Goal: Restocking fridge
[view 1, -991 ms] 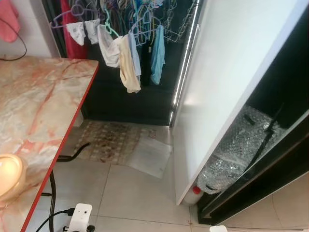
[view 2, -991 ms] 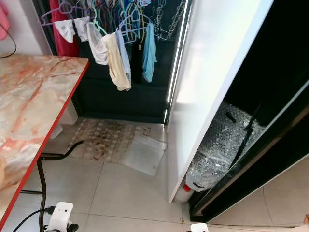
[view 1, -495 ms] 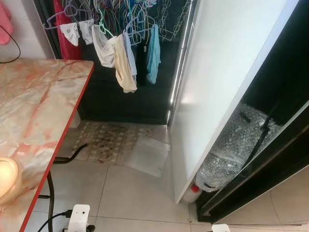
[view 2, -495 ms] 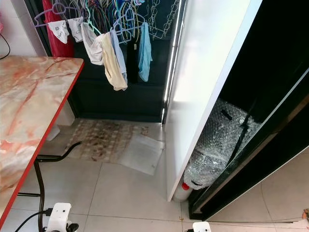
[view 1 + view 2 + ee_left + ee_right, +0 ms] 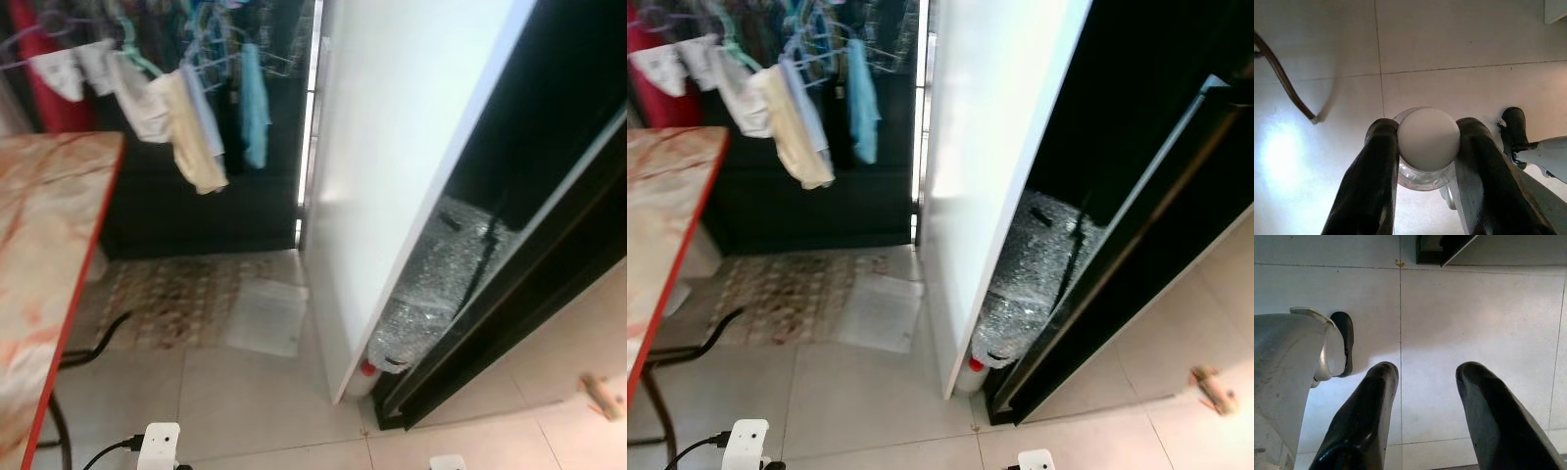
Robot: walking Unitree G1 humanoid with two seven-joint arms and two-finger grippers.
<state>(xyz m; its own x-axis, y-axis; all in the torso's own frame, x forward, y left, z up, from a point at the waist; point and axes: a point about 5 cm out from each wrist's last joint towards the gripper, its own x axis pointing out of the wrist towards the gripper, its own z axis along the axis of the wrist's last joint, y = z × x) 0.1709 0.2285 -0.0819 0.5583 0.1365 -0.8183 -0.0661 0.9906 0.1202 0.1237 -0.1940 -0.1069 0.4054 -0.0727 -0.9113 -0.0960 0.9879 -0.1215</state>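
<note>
Swinging to the robot's right since a second ago, the head camera now shows less of the marble table [image 5: 44, 284] and more pale floor tile [image 5: 1176, 333] beside the tall white fridge side [image 5: 392, 166]; nothing in the room itself has shifted. Bubble-wrapped bundle [image 5: 441, 284] leans in the dark gap beside it, a red-capped bottle [image 5: 364, 372] at its foot. Laundry [image 5: 191, 127] hangs behind. Left gripper [image 5: 1427, 142] is clamped on a clear jar with a white lid [image 5: 1428, 138], held above the tiles. Right gripper [image 5: 1422, 382] hangs with fingers parted, holding nothing.
</note>
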